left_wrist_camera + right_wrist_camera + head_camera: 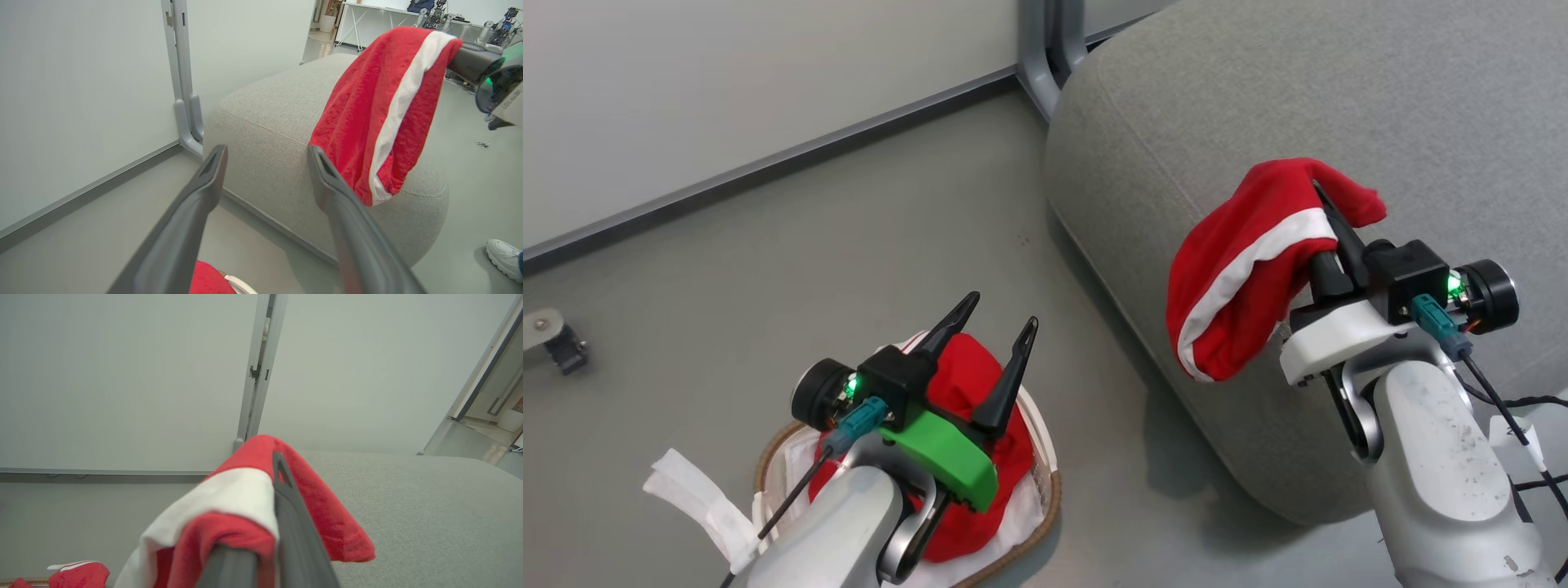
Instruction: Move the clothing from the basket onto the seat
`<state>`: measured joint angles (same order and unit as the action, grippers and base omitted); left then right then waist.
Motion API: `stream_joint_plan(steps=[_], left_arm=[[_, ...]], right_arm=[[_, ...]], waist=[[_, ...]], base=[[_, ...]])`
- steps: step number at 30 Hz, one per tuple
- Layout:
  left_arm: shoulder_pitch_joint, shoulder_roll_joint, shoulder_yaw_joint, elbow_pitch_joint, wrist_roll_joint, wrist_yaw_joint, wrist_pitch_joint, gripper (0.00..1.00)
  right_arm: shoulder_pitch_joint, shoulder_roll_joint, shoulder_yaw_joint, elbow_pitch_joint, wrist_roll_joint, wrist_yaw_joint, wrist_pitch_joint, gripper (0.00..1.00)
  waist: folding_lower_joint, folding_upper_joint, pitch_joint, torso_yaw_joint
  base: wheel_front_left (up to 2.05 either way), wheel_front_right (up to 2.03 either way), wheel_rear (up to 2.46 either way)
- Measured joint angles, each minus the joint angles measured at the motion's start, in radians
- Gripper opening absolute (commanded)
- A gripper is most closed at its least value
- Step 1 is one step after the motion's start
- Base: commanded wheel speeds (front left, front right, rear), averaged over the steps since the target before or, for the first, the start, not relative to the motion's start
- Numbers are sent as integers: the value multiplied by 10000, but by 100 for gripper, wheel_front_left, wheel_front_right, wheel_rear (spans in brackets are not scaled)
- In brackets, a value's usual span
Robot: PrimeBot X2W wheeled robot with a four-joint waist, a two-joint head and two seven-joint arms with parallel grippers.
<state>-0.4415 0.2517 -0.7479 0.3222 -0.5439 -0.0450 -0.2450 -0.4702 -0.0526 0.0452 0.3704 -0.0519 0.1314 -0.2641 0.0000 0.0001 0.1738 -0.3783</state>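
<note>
At right, the right gripper [1327,214] pinches the red clothing [1241,269] in its fingers over the grey seat [1258,98], while at lower left the left gripper [1001,310] spreads its fingers wide above more red fabric [964,380] in the basket [1049,490].

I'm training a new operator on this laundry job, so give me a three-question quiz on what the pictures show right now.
1. True or false: the left pincer is shut on cloth.
2. What does the right pincer hold over the seat? A) a red garment B) a bottle C) nothing
3. Fill in: more red clothing lies in the ___.
Key: 1 false, it is open; 2 A; 3 basket.
</note>
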Motion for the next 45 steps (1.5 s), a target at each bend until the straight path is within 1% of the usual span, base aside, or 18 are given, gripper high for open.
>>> stream_joint_plan(steps=[6, 9, 14, 17, 20, 28, 31, 36, 39, 42, 45], left_arm=[[-16, 104, -100, -73, 71, 10, 19, 100], [-28, 142, -151, -127, 92, 12, 61, 100], [-86, 240, -224, -278, 165, 12, 113, 100], [-230, 403, -198, -378, 207, 25, 155, 100], [-327, 518, -130, -558, 242, 77, 245, 100], [-958, 848, -29, -1233, 523, 209, 527, 100], [-1263, 880, -109, -1515, 663, 222, 704, 100], [-1783, 675, -529, -1862, 1030, 92, 972, 100], [-2072, 497, -621, -1948, 1108, 82, 1053, 100], [-2336, 393, -683, -2061, 1206, 81, 1127, 100], [-2608, 314, -765, -2169, 1336, 84, 1181, 100]], right_arm=[[307, 12, -132, -301, 25, 0, -2, 0], [342, 15, -201, -309, 31, 0, -2, 0], [231, 29, -293, -98, 77, 0, -2, 0], [-281, -10, -443, 196, 90, 0, -2, 0], [-1052, -270, -376, 614, 88, 0, 98, 0], [-4209, -1375, -213, 1377, 441, 0, 621, 0], [-5446, -2115, -341, 1569, 541, 0, 1014, 0], [-7056, -3733, -1074, 1879, 414, 0, 1576, 0], [-7676, -4257, -1603, 2251, 326, 0, 1789, 0], [-7923, -4594, -2234, 2815, 79, 0, 1875, 0], [-7910, -4847, -2591, 3436, -685, 0, 1856, 0]], waist=[[0, 0, 354, -670], [0, 0, 540, -863], [0, 0, 847, -945], [0, 0, 1023, -870], [0, 0, 1227, -751], [0, 0, 2055, -317], [1, 0, 2425, -83], [0, 0, 3048, 533], [1, 0, 3514, 881], [1, 0, 4007, 1199], [1, 0, 4511, 1486]], base=[[0, 0, 0], [0, 0, 0], [0, 0, 0], [0, 0, 0], [0, 0, 0], [0, 0, 0], [0, 0, 0], [0, 0, 0], [0, 0, 0], [0, 0, 0], [0, 0, 0]])
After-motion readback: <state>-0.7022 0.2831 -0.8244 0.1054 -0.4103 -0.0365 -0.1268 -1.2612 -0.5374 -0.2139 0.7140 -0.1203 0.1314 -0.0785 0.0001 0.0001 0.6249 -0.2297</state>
